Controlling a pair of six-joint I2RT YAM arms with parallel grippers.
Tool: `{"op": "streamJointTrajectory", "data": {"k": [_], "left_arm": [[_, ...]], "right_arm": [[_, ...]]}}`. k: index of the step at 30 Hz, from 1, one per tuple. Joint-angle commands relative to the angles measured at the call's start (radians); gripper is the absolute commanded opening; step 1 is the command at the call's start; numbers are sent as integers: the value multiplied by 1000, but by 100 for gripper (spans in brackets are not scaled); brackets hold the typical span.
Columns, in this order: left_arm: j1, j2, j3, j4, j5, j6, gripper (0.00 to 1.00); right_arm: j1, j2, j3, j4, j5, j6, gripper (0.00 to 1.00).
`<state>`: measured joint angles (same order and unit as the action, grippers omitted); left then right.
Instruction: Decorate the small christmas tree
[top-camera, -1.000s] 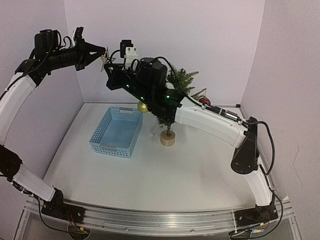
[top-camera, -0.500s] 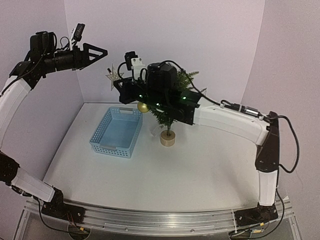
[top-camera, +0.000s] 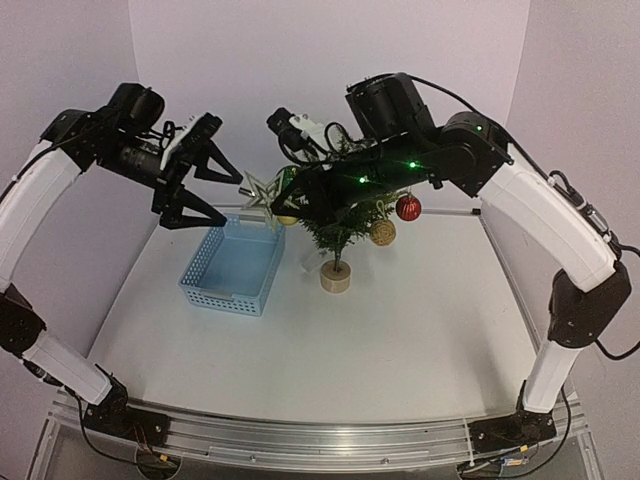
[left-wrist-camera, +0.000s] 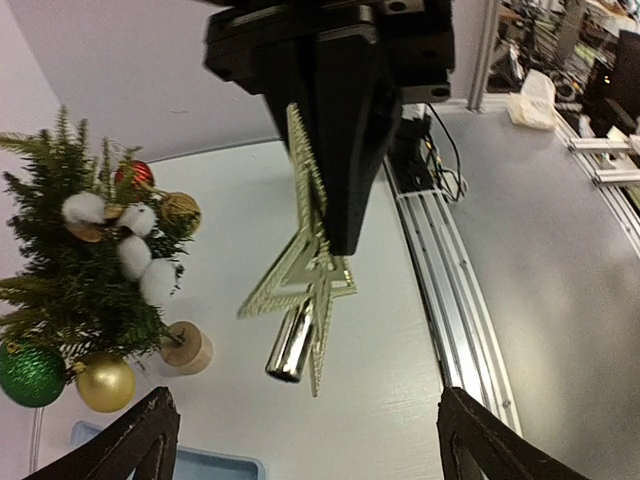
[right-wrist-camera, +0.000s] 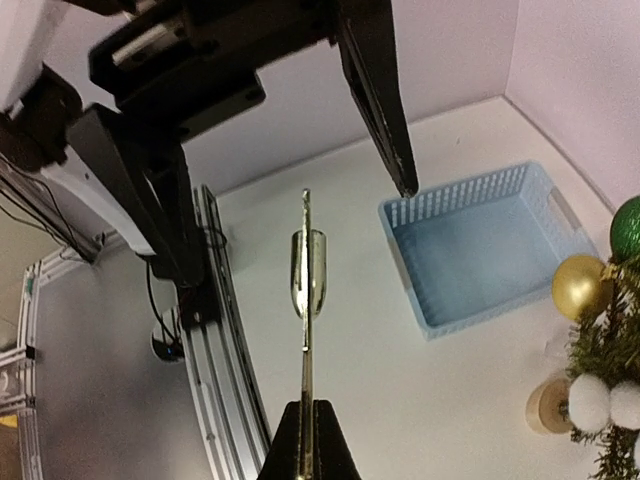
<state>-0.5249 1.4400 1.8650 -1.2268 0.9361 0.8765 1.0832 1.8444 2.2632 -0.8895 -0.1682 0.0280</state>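
Right fingers (right-wrist-camera: 286, 464) pinch a gold star (top-camera: 259, 190) by one tip; left fingers (left-wrist-camera: 138, 446) gape wide beside it. Centre frame, the tree (top-camera: 336, 234) stands on the bench (top-camera: 400, 330). Topping it seems next: tube down onto its tip.

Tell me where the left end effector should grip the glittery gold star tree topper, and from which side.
Probably a free flat point of the gold star topper, closing across its thin faces, approaching opposite the right end effector, which pinches another point. Leave its tube free.
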Motion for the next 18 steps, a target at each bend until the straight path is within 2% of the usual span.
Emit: {"op": "streamJointTrajectory", "data": {"k": [1,6,9,14,18], "left_arm": [[-30,3,17,-106,-23,108,85],[-101,25,-19,-104,-27,51,70],[-138,31,-58,-115,-40,41,67],[-155,32,-98,-15,-65,-53,55],[-169,27,-106,56,-74,-99,50]], "right_arm": [[1,74,70,-282,-15,-89,0],[0,85,69,-280,-49,-125,0],[1,90,81,-274,-49,-136,0],[5,93,85,-253,-81,-150,0],[12,92,84,-238,-97,-156,0]]}}
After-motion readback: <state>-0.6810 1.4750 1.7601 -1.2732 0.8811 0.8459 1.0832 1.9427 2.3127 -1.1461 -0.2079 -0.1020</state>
